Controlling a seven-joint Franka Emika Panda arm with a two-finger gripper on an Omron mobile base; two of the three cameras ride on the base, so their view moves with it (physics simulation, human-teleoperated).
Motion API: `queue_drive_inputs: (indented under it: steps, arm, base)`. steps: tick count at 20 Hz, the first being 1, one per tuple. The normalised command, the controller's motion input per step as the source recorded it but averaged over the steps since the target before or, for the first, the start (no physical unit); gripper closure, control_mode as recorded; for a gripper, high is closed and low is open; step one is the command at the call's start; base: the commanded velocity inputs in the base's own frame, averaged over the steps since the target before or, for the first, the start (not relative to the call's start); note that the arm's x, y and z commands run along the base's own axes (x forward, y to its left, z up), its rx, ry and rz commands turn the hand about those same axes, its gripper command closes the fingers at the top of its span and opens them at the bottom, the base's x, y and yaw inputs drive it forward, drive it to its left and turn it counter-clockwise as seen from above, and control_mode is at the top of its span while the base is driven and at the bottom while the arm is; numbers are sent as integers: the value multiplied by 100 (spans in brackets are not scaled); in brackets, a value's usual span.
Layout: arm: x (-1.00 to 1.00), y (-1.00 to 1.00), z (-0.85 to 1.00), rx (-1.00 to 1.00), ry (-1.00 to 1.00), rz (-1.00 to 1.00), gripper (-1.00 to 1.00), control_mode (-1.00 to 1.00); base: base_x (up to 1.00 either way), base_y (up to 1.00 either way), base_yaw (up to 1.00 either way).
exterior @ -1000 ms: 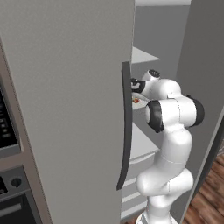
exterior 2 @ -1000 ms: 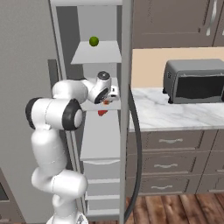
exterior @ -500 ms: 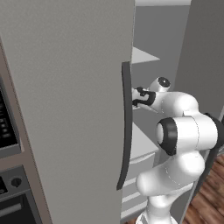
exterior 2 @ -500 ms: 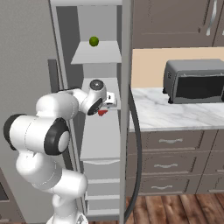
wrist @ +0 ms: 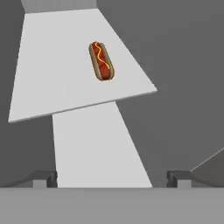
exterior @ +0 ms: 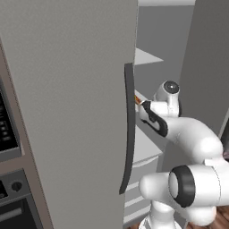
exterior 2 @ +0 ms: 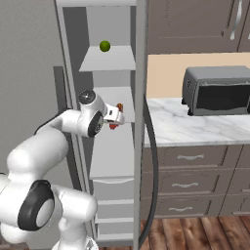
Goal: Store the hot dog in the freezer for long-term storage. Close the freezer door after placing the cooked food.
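The hot dog [wrist: 102, 61], orange-brown bun with a red sausage and a yellow squiggle, lies on a white shelf [wrist: 52, 65] inside the freezer [exterior 2: 110, 146]. My gripper [wrist: 111, 179] is open and hangs back from it, with nothing between its fingertips [wrist: 43, 178]. From the right base view the gripper [exterior 2: 117, 115] sits at the shelf's front, at mid height of the freezer. The freezer door [exterior 2: 141, 73] stands open, seen edge-on, its long dark handle [exterior 2: 152, 161] curving down its far side.
A small green fruit [exterior 2: 104, 46] rests on the shelf above. The closed grey door [exterior: 67, 89] with its dark handle [exterior: 129, 129] is close on my left. A toaster oven [exterior 2: 217, 90] stands on the marble counter [exterior 2: 195, 129] at the right, drawers below.
The arm has folded, its elbow swinging down toward the base, and the hand has shifted a little toward the shelf's front. The hot dog stays on the shelf.
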Motion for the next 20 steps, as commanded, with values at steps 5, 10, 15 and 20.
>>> queue_drive_inputs:
  steps: [5, 10, 15, 20]
  arm:
    - [-89, 0, 71, 1, 11, -16, -100, -100]
    - [-99, 2, 60, 9, 13, -10, -100, -100]
    - [-86, 23, 30, 17, 20, -1, -100, -100]
    - [-57, 24, 20, 13, 22, 0, -100, -100]
  base:
    - [0, 0, 0]
    - [0, 0, 0]
    - [0, 0, 0]
    - [0, 0, 0]
